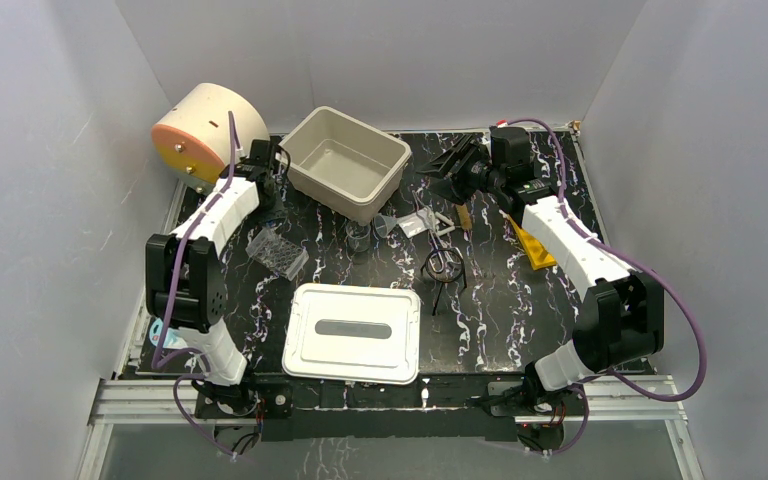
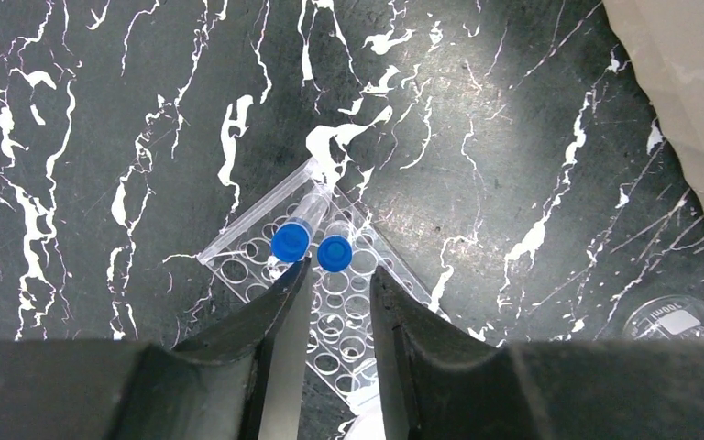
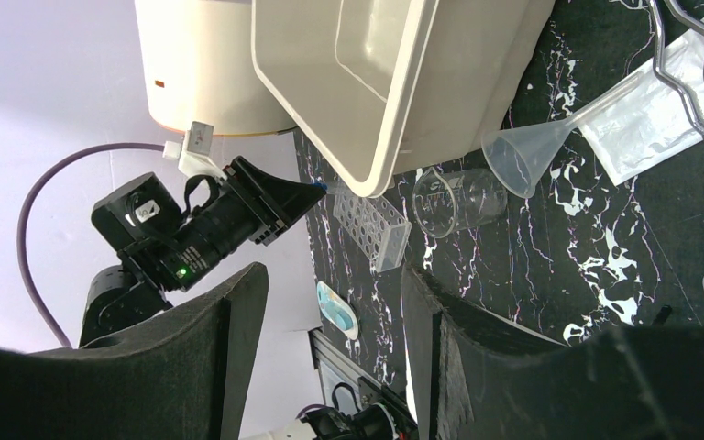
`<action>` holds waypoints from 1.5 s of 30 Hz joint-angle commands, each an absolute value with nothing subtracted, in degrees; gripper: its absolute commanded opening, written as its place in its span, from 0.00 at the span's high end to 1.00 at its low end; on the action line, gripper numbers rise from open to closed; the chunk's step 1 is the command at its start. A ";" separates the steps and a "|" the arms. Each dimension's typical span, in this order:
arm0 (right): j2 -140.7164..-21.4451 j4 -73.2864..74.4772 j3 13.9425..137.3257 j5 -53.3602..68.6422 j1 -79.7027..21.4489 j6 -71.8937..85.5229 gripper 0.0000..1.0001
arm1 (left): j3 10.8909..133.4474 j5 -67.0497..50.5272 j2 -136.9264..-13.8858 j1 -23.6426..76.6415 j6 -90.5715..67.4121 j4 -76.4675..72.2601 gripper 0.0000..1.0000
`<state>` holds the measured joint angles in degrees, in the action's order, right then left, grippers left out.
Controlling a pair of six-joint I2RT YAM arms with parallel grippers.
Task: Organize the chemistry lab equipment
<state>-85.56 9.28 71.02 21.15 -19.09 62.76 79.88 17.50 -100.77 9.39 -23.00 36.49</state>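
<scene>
From above, the tube rack (image 1: 278, 252) lies on the tabletop beside the bin (image 1: 348, 165). Left wrist: the left gripper (image 2: 339, 269) has its fingers parted and empty, just short of two blue-capped vials (image 2: 291, 242) in the rack. Right wrist: the right gripper (image 3: 335, 270) is spread wide, empty. Racking vials seems the step in hand; next, fetch another loose piece.

The left arm (image 1: 222, 210) stretches forward up the left side, wrist bent downward; the left gripper (image 2: 340, 268) holds its fingers a narrow gap apart, empty. The right arm (image 1: 570, 240) reaches far and inward, the right gripper (image 3: 332, 270) spread wide, empty
</scene>
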 commanded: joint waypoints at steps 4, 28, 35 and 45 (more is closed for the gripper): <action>-84.58 6.64 70.75 21.60 -18.79 62.85 0.36 | 83.34 15.65 -94.06 8.96 -23.49 37.18 0.64; -84.02 6.33 69.57 21.71 -18.89 63.22 0.37 | 86.41 18.89 -104.15 8.88 -18.46 35.69 0.80; -84.00 6.25 69.43 21.80 -18.75 63.32 0.36 | 85.43 17.77 -104.36 8.88 -18.47 36.45 0.86; -84.00 6.06 69.26 21.88 -18.80 63.30 0.36 | 84.98 18.21 -104.95 8.85 -18.89 38.26 0.85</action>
<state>-85.54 8.84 69.43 21.34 -19.09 63.02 85.56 17.15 -104.60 9.13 -19.05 36.05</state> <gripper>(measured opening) 0.635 0.141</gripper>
